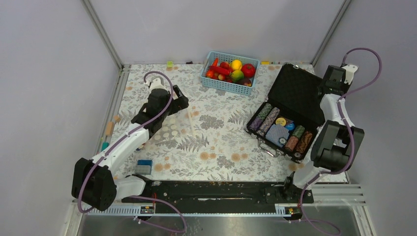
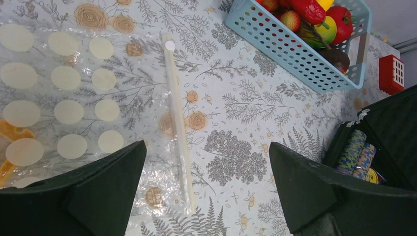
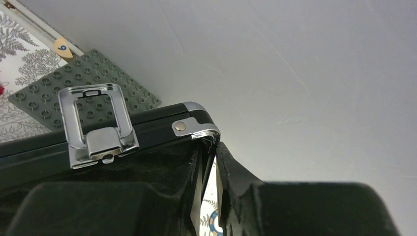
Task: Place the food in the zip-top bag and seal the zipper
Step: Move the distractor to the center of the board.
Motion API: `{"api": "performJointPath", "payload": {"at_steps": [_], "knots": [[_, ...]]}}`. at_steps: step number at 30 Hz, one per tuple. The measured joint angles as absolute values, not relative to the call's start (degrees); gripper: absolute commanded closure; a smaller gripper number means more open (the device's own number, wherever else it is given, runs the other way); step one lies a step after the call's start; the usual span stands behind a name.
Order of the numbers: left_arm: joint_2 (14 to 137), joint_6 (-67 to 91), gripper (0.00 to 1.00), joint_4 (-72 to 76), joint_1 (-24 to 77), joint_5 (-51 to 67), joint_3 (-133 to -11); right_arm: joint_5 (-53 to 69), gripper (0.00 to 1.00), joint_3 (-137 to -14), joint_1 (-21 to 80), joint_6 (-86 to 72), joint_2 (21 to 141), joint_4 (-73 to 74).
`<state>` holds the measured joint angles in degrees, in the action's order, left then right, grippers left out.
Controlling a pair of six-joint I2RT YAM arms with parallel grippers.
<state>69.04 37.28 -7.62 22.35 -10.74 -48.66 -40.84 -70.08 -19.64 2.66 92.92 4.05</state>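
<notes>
We see the zip-top bag (image 2: 74,98) lying flat on the table (image 2: 236,162), on the left side. Its zipper (image 2: 176,118) shows as a pale straight strip along the edge that is turned toward the basket. From these views we cannot tell whether the strip is pressed together or parted.

The left gripper (image 2: 207,147) hovers high above the table with its fingers spread wide and nothing between them. We judge that it is placed there to take the mouth of the bag, because the bag must be opened before anything can go in.

All the food (image 2: 319,19) is piled in the light-blue basket (image 2: 295,59) at the far edge of the table, near the bag but not touching it. No piece is in the bag, so in our judgement the task is only at its beginning.

The right gripper (image 3: 209,167) is at the other side of the table. Its fingers are narrow and pinch the rim of the raised lid (image 3: 147,128) of the black case (image 1: 295,98), close to the metal corner and beside the chrome latch (image 3: 93,128). The chip stacks (image 1: 268,118) lie inside the case. We think this grip keeps the lid standing up, and it does not serve the bag for the moment.
</notes>
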Motion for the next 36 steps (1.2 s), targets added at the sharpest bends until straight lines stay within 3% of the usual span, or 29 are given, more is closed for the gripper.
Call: {"api": "performJointPath", "payload": {"at_steps": [1, 3, 7, 9, 19, 25, 30, 36], "knots": [[69.6, 37.3, 0.01, -7.7, 22.3, -10.7, -49.2, -40.8, 0.90, -71.0, -19.7, 2.8, 93.7, 4.0], [70.3, 37.3, 0.01, -7.9, 22.3, -10.7, -50.2, -40.8, 0.74, -72.2, -19.9, 2.7, 94.7, 4.2], [70.8, 37.3, 0.01, -8.4, 22.3, -10.7, -50.7, -40.0, 0.32, -73.0, -20.3, 2.6, 94.5, 4.6], [70.8, 37.3, 0.01, -8.9, 22.3, -10.7, -50.7, -39.3, 0.03, -73.4, -20.9, 1.2, 92.9, 4.6], [70.6, 37.4, 0.01, -11.1, 22.3, -9.8, -50.7, -29.1, 0.00, -67.0, -21.7, -4.8, 65.4, 5.3], [70.5, 37.9, 0.01, -11.8, 22.3, -8.7, -50.6, -7.4, 0.00, -66.6, -20.1, -3.7, 58.1, 5.7], [70.5, 38.2, 0.01, -12.4, 22.3, -7.1, -50.5, 4.4, 0.00, -69.3, -2.4, 7.9, 66.7, 9.5], [70.6, 38.2, 0.01, -12.9, 22.3, -5.6, -50.1, 12.9, 0.00, -79.8, 10.8, 15.4, 91.4, 16.7]]}}
